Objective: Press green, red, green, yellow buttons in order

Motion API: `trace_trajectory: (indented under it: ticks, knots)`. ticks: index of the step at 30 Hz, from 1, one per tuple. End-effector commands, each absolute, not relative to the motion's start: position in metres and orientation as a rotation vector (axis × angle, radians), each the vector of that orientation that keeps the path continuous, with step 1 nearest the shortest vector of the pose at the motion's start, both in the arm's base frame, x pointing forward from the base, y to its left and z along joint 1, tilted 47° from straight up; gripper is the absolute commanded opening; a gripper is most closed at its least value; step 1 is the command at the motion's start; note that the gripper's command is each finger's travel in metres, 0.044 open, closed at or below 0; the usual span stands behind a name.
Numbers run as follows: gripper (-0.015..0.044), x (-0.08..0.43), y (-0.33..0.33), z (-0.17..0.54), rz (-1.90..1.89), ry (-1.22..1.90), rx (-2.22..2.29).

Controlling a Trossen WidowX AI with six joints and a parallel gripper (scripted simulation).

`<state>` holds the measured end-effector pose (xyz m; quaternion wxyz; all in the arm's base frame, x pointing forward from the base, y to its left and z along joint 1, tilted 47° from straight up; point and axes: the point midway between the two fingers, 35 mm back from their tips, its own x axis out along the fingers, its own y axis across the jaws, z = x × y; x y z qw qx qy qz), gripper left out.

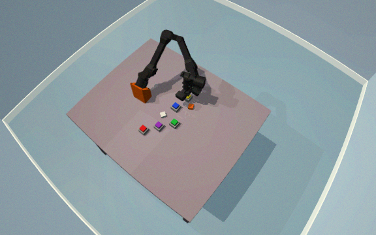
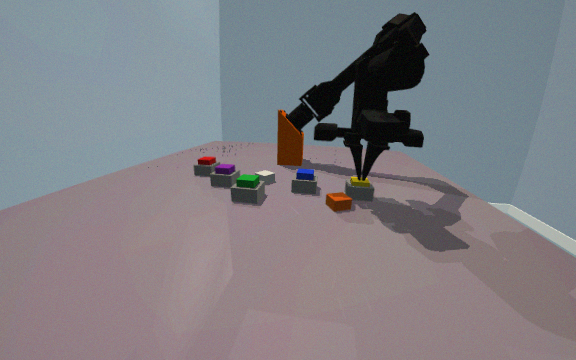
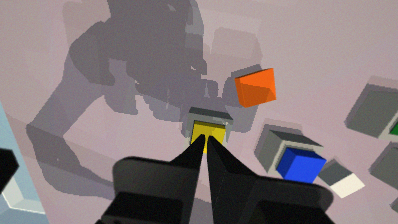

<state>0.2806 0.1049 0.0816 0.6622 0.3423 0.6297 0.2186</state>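
My gripper (image 2: 362, 180) (image 3: 205, 138) is shut and empty, pointing down with its fingertips at the top of the yellow button (image 1: 188, 96) (image 2: 353, 182) (image 3: 210, 129). The tips look in contact with the yellow cap, which sits slightly low in its grey base; how far down it is, I cannot tell exactly. In the top view the fingertips are hidden by the gripper body. The green button (image 1: 174, 122) (image 2: 248, 181) stands away from the gripper, its cap raised; only its edge shows in the wrist view. The red button (image 1: 143, 128) (image 2: 207, 160) is farthest away, its cap raised.
An orange block (image 1: 190, 106) (image 2: 338, 202) (image 3: 256, 88) lies close beside the yellow button. The blue button (image 1: 175, 106) (image 2: 305, 174) (image 3: 300, 165) is its nearest button. A white block (image 1: 163, 114) (image 2: 265, 176) (image 3: 347, 185) and the purple button (image 1: 158, 125) (image 2: 225, 169) lie beyond.
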Motion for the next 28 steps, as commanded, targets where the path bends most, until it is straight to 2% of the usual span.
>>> trace_trajectory:
  ticks: [1, 11, 18, 24, 27, 28]
  knots:
    - [0.002, 0.279, 0.105, 0.08, 0.489, 1.43, 0.776]
    - [0.002, 0.279, 0.105, 0.08, 0.489, 1.43, 0.776]
    - [0.002, 0.276, 0.082, 0.102, 0.488, 1.43, 0.775]
    - [0.0178, 0.265, 0.061, 0.163, 0.487, 1.431, 0.774]
    - [0.0256, 0.264, 0.06, 0.166, 0.487, 1.431, 0.774]
    - [0.0256, 0.264, 0.06, 0.166, 0.487, 1.431, 0.774]
